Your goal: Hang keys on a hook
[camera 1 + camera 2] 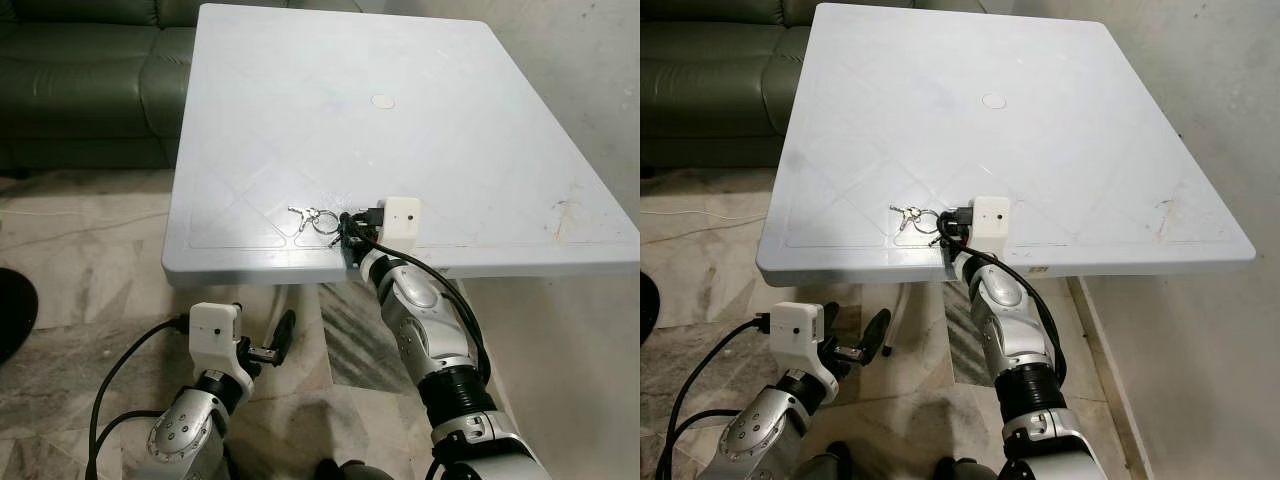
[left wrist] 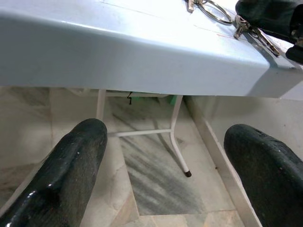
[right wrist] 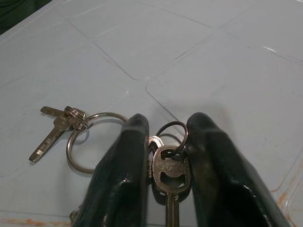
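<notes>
We can't see the tip of the brass-coloured key (image 3: 168,177) between the right gripper (image 3: 165,156)'s two black fingers; the right wrist picture's edge cuts it off. From the head camera the bunch of small silver keys on linked rings (image 1: 315,217) is too small to count, and its near end is hidden behind the gripper's black fingers. The dark green leather sofa (image 1: 85,80) is cropped at the left and top edges. In the left wrist view, the white plastic table (image 2: 142,56)'s top is mostly out of sight above its rim.
</notes>
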Controlling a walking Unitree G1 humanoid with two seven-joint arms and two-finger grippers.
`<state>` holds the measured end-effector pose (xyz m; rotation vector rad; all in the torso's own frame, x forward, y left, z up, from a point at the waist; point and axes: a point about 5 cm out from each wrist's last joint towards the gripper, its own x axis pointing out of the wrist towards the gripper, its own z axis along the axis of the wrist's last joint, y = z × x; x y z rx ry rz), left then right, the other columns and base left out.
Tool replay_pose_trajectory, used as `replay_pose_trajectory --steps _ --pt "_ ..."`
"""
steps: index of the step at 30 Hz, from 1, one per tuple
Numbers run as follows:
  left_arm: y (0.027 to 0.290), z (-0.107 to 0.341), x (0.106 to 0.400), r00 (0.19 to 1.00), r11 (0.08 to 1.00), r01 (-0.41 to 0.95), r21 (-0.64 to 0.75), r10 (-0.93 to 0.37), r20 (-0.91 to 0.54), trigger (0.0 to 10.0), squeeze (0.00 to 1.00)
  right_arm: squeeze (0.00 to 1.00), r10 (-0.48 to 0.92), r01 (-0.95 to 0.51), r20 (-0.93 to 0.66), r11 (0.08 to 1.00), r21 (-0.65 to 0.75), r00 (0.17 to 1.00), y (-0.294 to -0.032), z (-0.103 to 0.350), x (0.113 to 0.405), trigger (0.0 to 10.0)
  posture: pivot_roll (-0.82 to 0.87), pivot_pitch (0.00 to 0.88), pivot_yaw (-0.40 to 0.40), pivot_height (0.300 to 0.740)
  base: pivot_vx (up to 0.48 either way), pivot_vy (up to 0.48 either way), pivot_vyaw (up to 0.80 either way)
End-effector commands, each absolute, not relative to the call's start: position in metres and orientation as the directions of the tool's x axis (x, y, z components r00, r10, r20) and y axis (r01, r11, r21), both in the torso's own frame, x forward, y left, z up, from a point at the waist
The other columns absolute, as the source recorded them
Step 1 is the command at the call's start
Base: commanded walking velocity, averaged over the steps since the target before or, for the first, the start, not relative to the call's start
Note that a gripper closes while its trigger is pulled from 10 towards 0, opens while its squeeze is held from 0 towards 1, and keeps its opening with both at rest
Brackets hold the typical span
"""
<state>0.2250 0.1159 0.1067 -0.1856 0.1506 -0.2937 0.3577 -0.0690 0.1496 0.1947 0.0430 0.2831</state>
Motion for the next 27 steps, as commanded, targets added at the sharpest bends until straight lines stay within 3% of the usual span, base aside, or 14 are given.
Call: replay_pose_trajectory --steps 1,24,25,27 --pt "0.1134 0.1028 0.2234 0.944 0.94 0.271 -0.206 -0.302 -0.135 10.0 0.0 0.0 0.278 -0.27 -0.008 0.942 0.201 0.961 -0.0703 0.151 0.3582 0.0 0.09 0.213 -0.131 0.74 0.0 0.0 0.0" --pt "0.1144 0.1031 0.2249 0.946 0.942 0.263 -0.21 -0.294 -0.133 10.0 0.0 0.0 0.347 -0.353 0.069 0.907 0.23 0.935 -0.0687 0.1581 0.355 0.0 0.09 0.211 -0.13 0.74 0.0 0.0 0.0" --pt "0.1145 0.1032 0.225 0.947 0.942 0.263 -0.211 -0.294 -0.133 10.0 0.0 0.0 0.337 -0.34 0.053 0.914 0.22 0.94 -0.0694 0.1568 0.3559 10.0 0.09 0.212 -0.13 0.74 0.0 0.0 0.0" --pt "0.1144 0.1032 0.2249 0.947 0.942 0.263 -0.21 -0.294 -0.133 10.0 0.0 0.0 0.339 -0.341 0.049 0.914 0.219 0.94 -0.0695 0.1559 0.3565 10.0 0.09 0.212 -0.13 0.74 0.0 0.0 0.0"
